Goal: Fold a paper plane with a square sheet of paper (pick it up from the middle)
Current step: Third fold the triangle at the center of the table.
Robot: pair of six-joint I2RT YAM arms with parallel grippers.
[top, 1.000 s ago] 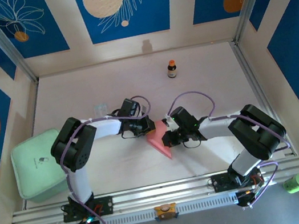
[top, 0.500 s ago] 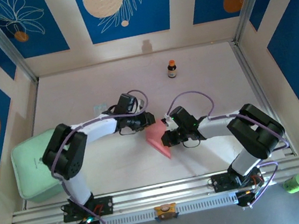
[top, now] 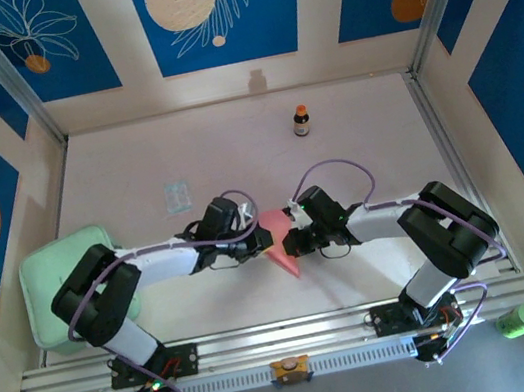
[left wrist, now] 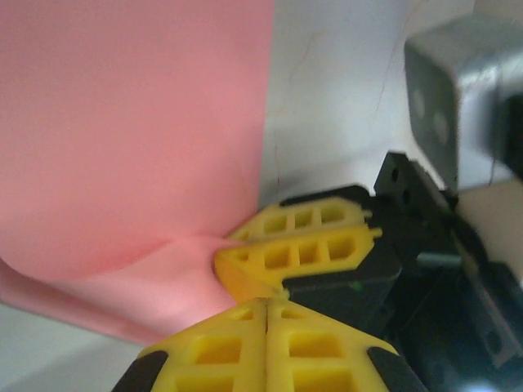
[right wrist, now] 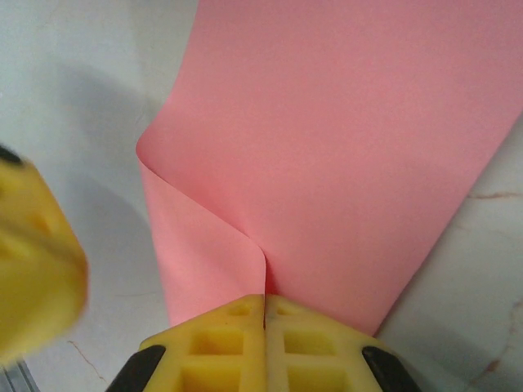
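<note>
Crossing the table [top: 355, 149] higher than a second ago with the left arm [top: 157, 260], reaching the paper [top: 285, 253] lying mid-table. Meeting it with the left gripper [top: 259, 246] fully closed, hold unclear. Pinching a raised fold with the right gripper [top: 292, 242], probably preparing the next crease.

Left fingers [left wrist: 237, 322] and right fingers [right wrist: 315, 320] closed, tips near.

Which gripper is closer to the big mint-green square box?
Left. The left gripper sits right of the mint-green box; the right gripper, pinching the pink paper sheet, is farther right.
</note>
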